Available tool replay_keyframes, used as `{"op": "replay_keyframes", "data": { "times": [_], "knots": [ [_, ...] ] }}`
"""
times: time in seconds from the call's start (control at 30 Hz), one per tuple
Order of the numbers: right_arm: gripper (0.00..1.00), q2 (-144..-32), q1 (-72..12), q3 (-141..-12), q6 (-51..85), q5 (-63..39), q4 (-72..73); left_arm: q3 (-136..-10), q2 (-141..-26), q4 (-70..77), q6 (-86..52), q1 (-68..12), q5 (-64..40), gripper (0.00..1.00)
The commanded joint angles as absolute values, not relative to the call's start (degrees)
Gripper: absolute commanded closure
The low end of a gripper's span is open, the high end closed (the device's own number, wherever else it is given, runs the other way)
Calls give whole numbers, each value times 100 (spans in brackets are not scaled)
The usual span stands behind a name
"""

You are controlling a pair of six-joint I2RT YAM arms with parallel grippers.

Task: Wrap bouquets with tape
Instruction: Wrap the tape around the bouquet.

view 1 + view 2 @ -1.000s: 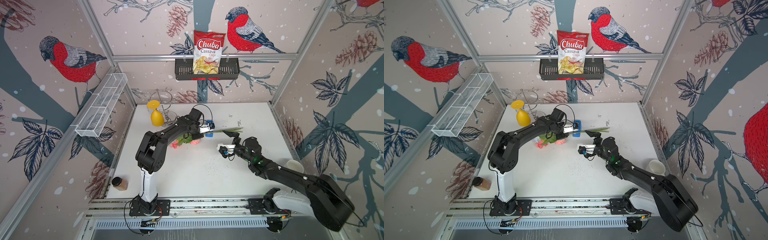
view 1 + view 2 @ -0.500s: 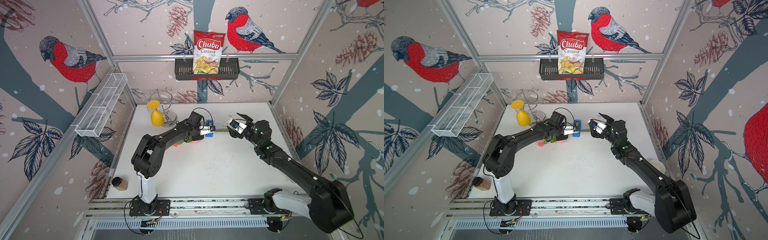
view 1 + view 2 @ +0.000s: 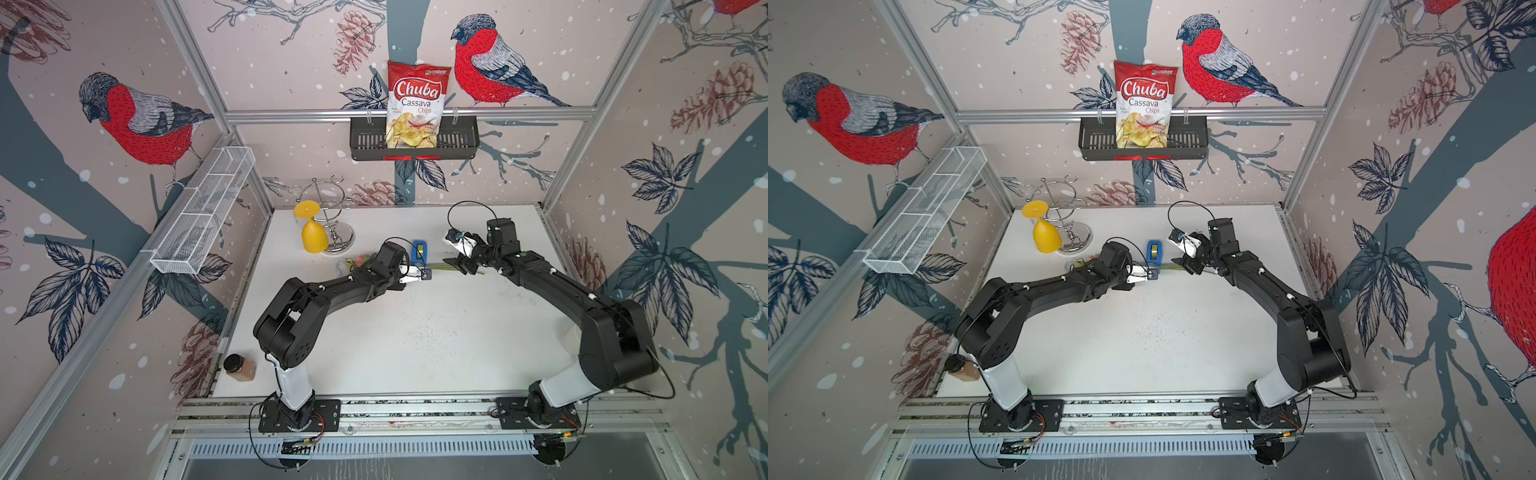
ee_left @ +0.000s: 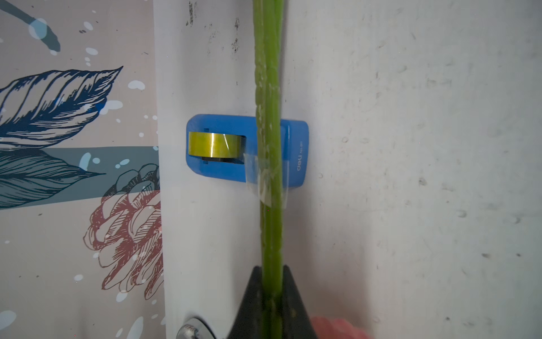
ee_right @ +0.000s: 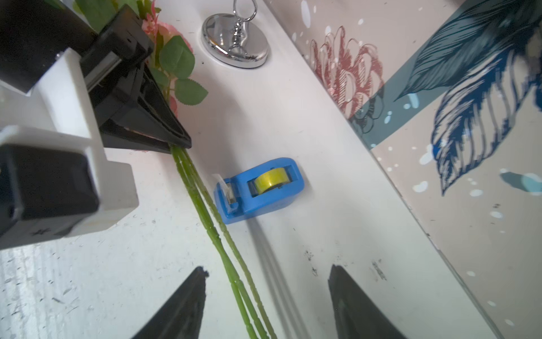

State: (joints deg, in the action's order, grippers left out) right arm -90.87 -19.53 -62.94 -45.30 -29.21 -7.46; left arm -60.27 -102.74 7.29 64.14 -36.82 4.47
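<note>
- Well, the white table (image 3: 415, 353) takes up the floor of the booth, with bird wallpaper on every wall around it.
- Both black arms reach in from the near rail and meet over the far middle of the table.
- A crisp bag (image 3: 417, 106) stands in a black basket (image 3: 461, 143) on the back wall, and a white wire rack (image 3: 203, 212) hangs on the left wall.
- A yellow goblet (image 3: 312, 232) sits upside down beside a chrome stand (image 3: 338, 241) in the far left corner of the table.
- A brown jar (image 3: 239, 366) stands near the left arm's base.
- The bouquet (image 5: 176, 61) lies across the table, its blooms and leaves behind the left arm's wrist and its green stems (image 4: 269, 146) running out towards the right arm.
- The left gripper (image 5: 176, 143) is clamped tight on the stems.
- The right gripper (image 5: 264, 293) has its jaws apart, one either side of the stems' free end, and from these views I cannot tell whether they touch.
- The tape (image 4: 215, 144) sits in its blue dispenser (image 5: 264, 202) on the table just beside the stems, between the two grippers.
- A clear strip of tape (image 4: 268, 185) sticks up from the dispenser's cutter, its end free.
</note>
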Motion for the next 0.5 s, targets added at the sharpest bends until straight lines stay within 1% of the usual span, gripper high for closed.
{"op": "replay_keyframes", "data": {
  "times": [0.0,0.13,0.27,0.3,0.37,0.47],
  "knots": [
    [27,-9460,-1942,-6724,-4849,-3480,-1703,-5750,-10125,2135,6736,-3709,834,100],
    [24,-10015,-1943,-7401,-5097,-3652,-2355,-5230,-9962,2970,7032,-3726,901,100],
    [24,-10457,-1958,-7951,-5156,-3694,-2754,-5098,-9954,3255,7189,-3777,983,100],
    [25,-10574,-1960,-8093,-5217,-3726,-2881,-5028,-9958,3414,7266,-3800,1014,100],
    [30,-10817,-1970,-8413,-5383,-3825,-3292,-4875,-9986,3871,7411,-3839,1128,100],
    [32,-11147,-1978,-8813,-5429,-3860,-3585,-4731,-9982,4324,7522,-3867,1168,100]
  ]
}}
